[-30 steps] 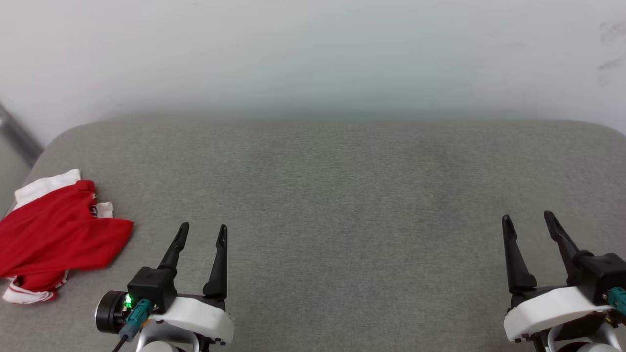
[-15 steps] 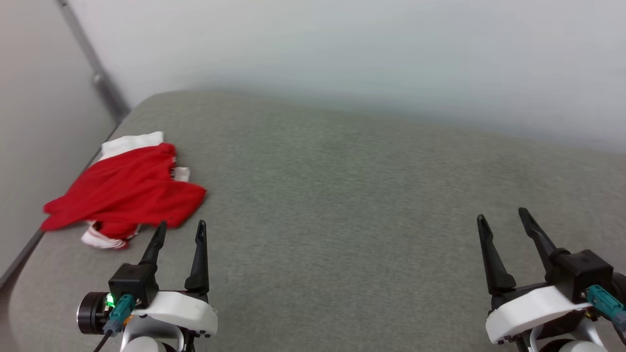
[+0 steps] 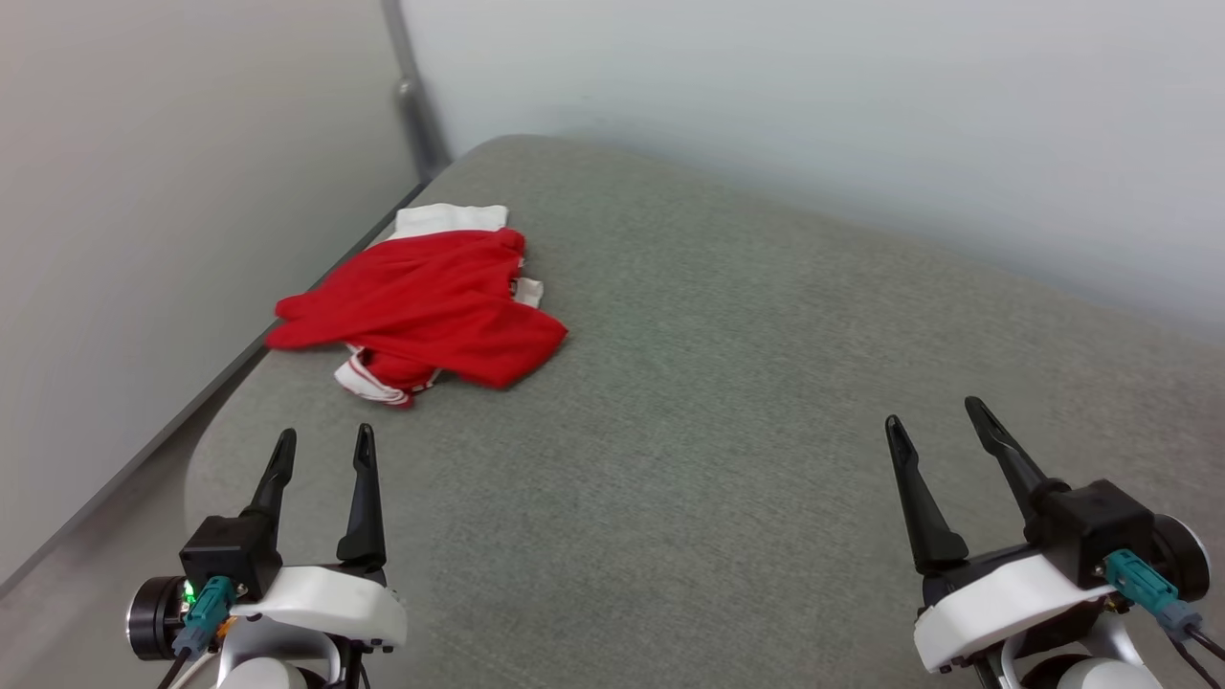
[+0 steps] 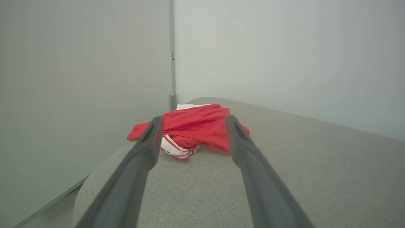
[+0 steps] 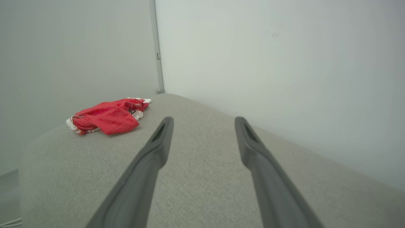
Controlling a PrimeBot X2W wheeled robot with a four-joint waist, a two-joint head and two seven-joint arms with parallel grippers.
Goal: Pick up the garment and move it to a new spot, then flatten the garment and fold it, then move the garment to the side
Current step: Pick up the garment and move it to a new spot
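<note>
**Garment bunched near the cushion's left edge, both grippers spread and empty**

The garment (image 3: 421, 306) lies crumpled on the grey cushion (image 3: 727, 383), close to its left edge and near the corner pole (image 3: 410, 96). Its white sleeve points towards the far corner, its striped trim towards the robot, and a red flap spreads to the right. Nothing lies between it and the left gripper (image 3: 324, 433), which hovers nearby, fingers parted and aimed at it. The right gripper (image 3: 933, 411) is well apart and likewise spread.

Left gripper (image 3: 323, 448) fingers spread; right gripper (image 3: 936, 419) likewise.
</note>
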